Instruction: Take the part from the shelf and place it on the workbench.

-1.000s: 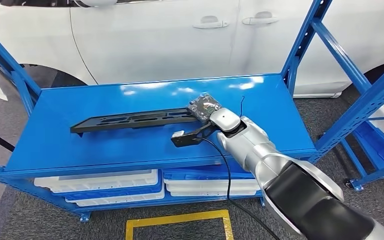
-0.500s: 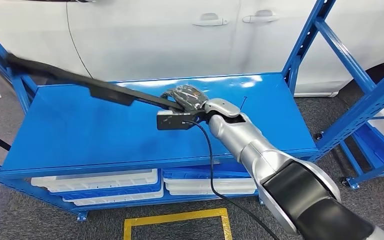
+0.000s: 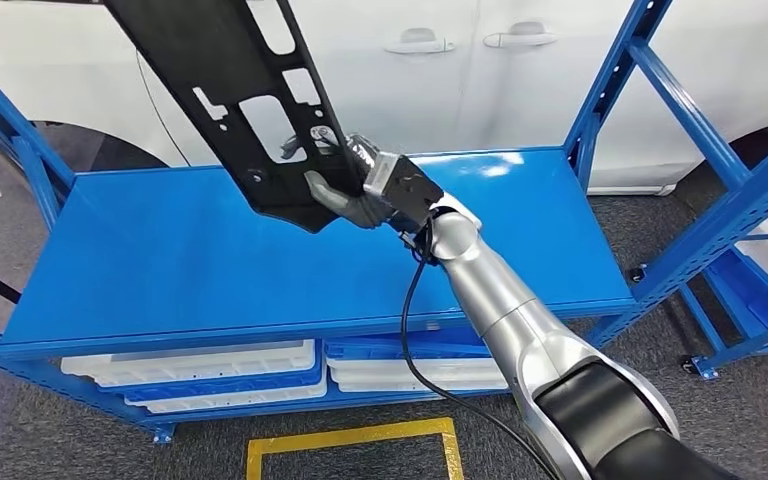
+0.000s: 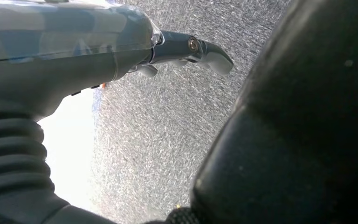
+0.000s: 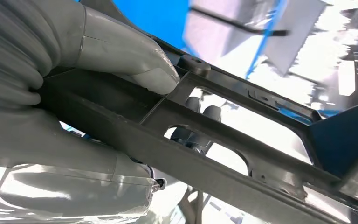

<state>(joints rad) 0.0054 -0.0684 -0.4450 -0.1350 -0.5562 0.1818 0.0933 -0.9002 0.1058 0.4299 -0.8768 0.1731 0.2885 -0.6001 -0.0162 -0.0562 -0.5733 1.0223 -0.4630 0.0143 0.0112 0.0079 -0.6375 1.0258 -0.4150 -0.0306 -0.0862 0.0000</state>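
Observation:
The part (image 3: 190,45) is a long black plastic frame with several cut-outs. It hangs in the air above the blue shelf top (image 3: 160,260), tilted steeply, its far end running out past the upper left of the head view. My right hand (image 3: 360,190) grips its lower end. In the right wrist view the thumb (image 5: 135,60) presses on a rib of the part (image 5: 223,168), and dark fingers show through a cut-out behind it. My left hand (image 4: 74,51) hangs over grey carpet, its fingers (image 4: 209,53) stretched out and holding nothing.
A white car (image 3: 410,90) stands close behind the shelf. Blue uprights (image 3: 610,90) rise at the shelf's corners, and another blue rack (image 3: 750,200) stands at the right. White trays (image 3: 210,365) fill the lower level. A black cable (image 3: 410,330) hangs from my right wrist.
The part lay flat on the shelf top a second ago. My right hand has since lifted it and swung its far end up and to the left, clear of the shelf.

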